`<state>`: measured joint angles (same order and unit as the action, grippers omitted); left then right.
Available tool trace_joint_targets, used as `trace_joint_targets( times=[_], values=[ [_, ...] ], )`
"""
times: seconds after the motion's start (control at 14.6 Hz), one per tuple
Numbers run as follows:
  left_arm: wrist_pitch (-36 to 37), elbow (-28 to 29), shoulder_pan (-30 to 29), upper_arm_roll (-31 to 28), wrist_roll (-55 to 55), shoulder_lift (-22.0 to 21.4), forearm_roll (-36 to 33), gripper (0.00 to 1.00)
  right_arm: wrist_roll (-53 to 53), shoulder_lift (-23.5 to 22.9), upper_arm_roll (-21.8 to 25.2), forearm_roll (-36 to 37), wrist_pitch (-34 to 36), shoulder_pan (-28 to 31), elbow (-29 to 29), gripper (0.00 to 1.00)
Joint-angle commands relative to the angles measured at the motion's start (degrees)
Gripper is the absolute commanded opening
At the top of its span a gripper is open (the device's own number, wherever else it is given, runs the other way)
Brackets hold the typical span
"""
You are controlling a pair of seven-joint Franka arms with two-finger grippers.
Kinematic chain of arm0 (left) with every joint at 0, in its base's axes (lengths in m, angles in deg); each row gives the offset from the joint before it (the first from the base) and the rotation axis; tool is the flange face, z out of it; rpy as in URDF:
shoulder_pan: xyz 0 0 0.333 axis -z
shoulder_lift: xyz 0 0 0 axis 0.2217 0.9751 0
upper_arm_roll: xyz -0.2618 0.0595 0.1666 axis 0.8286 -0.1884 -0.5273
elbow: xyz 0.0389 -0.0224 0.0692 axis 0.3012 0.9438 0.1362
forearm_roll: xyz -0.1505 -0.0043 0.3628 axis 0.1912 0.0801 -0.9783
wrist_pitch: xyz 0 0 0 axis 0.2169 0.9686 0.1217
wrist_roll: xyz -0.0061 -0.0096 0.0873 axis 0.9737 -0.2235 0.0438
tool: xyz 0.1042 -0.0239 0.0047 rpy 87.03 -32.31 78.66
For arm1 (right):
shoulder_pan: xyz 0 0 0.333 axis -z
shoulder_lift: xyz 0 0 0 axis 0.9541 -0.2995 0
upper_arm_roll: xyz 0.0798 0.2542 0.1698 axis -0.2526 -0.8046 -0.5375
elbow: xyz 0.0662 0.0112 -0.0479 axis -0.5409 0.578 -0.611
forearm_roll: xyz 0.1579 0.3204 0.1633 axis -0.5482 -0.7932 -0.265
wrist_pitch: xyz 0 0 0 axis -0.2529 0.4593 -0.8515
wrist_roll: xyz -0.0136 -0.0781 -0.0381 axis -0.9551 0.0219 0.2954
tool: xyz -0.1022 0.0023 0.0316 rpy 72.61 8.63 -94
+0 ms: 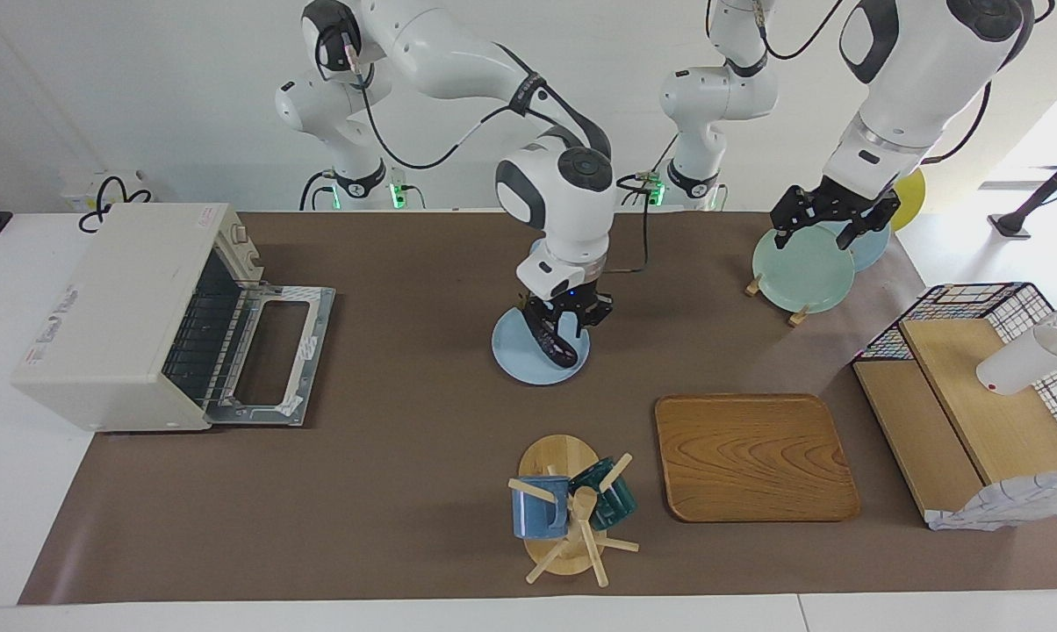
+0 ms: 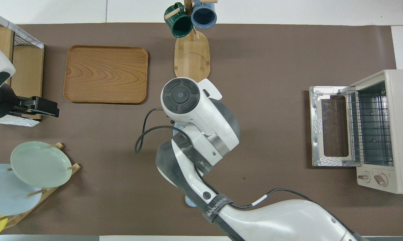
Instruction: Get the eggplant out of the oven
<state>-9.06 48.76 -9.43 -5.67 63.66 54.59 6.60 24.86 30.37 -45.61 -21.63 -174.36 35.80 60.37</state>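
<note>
The eggplant [image 1: 553, 339] is lying on a light blue plate [image 1: 515, 351] in the middle of the table, well apart from the oven [image 1: 116, 316]. The oven is sitting at the right arm's end w/ its door [image 1: 269, 355] hanging open and its rack bare, so the big part of the job looks done.

The right gripper [image 1: 566, 318] is sitting right over the eggplant. I can't tell if its fingers are pinching the eggplant or letting go.

Prob. what's left: get a firm grip on the eggplant.

The left gripper [image 1: 831, 219] is waiting near the plate rack, fingers spread wide, holding nothing.
</note>
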Motion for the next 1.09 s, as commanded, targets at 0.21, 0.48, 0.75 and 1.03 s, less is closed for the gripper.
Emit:
trace_joint_targets(
  times=[0.21,0.48,0.75,1.03],
  values=[
    [-1.39,0.82,1.53,0.66,-1.89,-0.80,0.18,1.00,-17.80,10.66,-0.56,10.86,1.46,15.03,20.26,0.00],
    [-10.24,5.11,13.55,0.75,-20.24,1.38,0.79,1.00,-21.67,14.02,-0.56,14.92,-7.27,21.55,32.78,0.00],
    [-26.83,6.27,26.20,0.75,-37.98,12.26,3.78,1.00,-24.33,14.20,-0.56,16.86,-7.98,25.07,36.04,0.00],
    [-38.90,6.36,32.72,0.75,-39.70,21.41,3.69,0.99,-25.90,14.37,-0.56,20.28,-12.55,27.98,38.86,0.00]
  ],
)
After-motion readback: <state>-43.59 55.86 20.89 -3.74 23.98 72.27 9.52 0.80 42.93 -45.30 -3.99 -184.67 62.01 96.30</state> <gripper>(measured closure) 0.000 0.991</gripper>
